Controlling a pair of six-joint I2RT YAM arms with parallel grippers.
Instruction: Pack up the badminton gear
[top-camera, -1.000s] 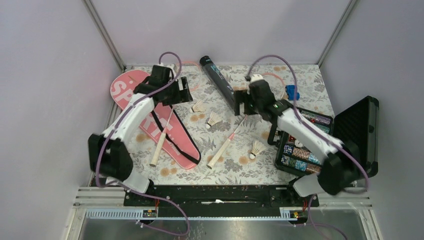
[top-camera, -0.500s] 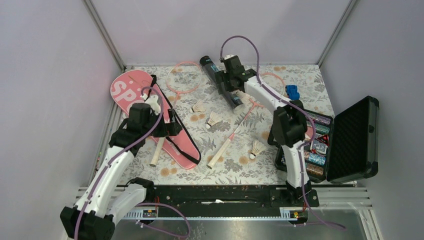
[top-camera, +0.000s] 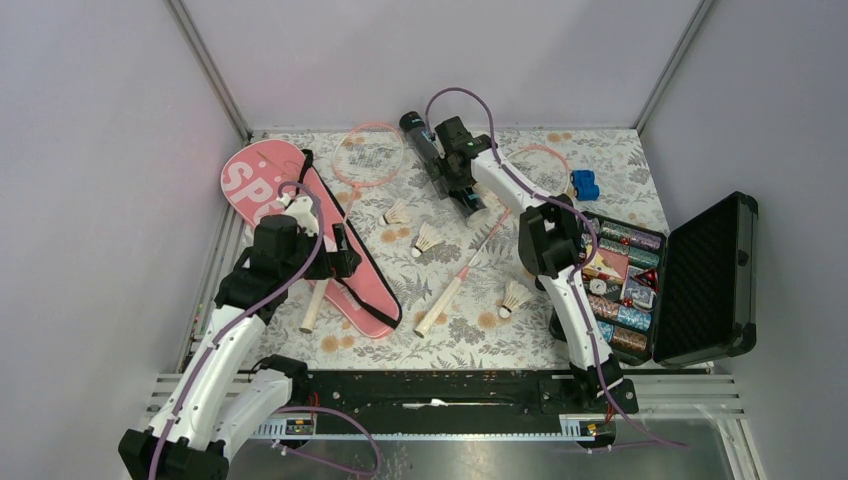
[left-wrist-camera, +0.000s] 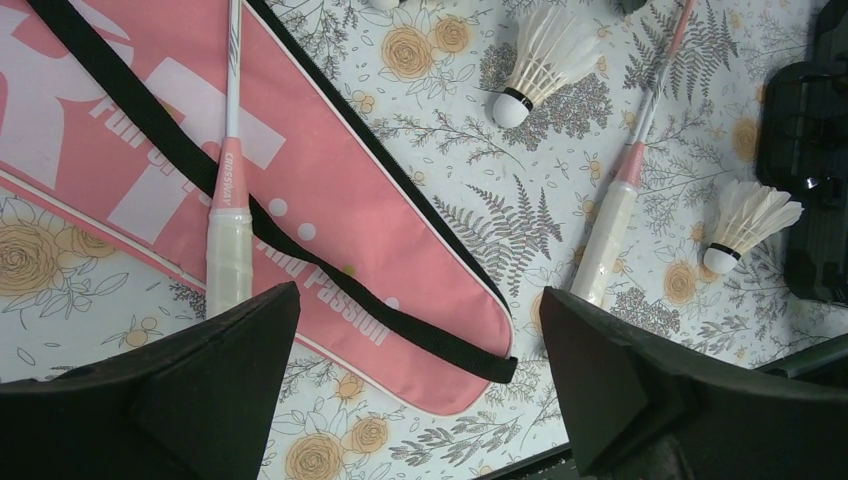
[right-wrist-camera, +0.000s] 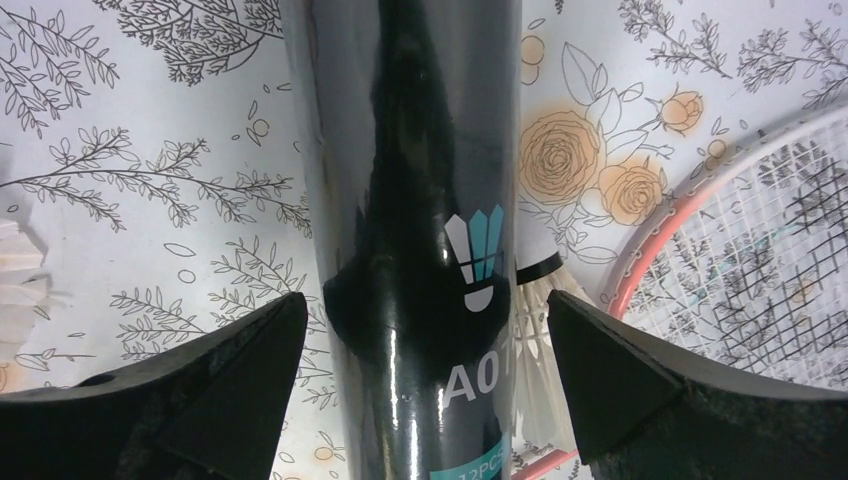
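- Right gripper (right-wrist-camera: 425, 320): jaws wide apart, gripping nothing. Hung straight over the black tube (right-wrist-camera: 420, 180), one finger on either side of it, no contact visible (likely lined up this way so a closing pinch takes the tube across its width).
- Just inside one finger, tucked against the tube: a white shuttlecock (right-wrist-camera: 538, 300). Beyond that, the strung pink head of the second racket (right-wrist-camera: 730, 240).
- Tube contents: hidden in every view, so no telling whether anything is inside.
- Left gripper (left-wrist-camera: 418, 305): likewise spread fully and empty, held above the near end of the pink bag (left-wrist-camera: 330, 190).
- Just ahead of one finger: cream handle of the first racket (left-wrist-camera: 228, 265), lying on top of the bag rather than in it.
- Ahead of the other finger: the second racket's handle, on the flowered cloth (left-wrist-camera: 480, 210), clear of the bag.
- Farther ahead: two loose shuttlecocks (left-wrist-camera: 540, 50), feathers fanned, on their sides.
- Bag: flat, black strap (left-wrist-camera: 150, 130) trailing across it, nothing seen inside. Zip open or shut: cannot tell.
- Well off to the right gripper's outer side: black case (top-camera: 715, 270), lid thrown back, tray full of patterned rolls (top-camera: 620, 290), no badminton gear among them. Small blue toy (top-camera: 583, 185) nearer, beside the racket head.
- Judged from the spread: packing hardly begun, every piece outside bag and tube.
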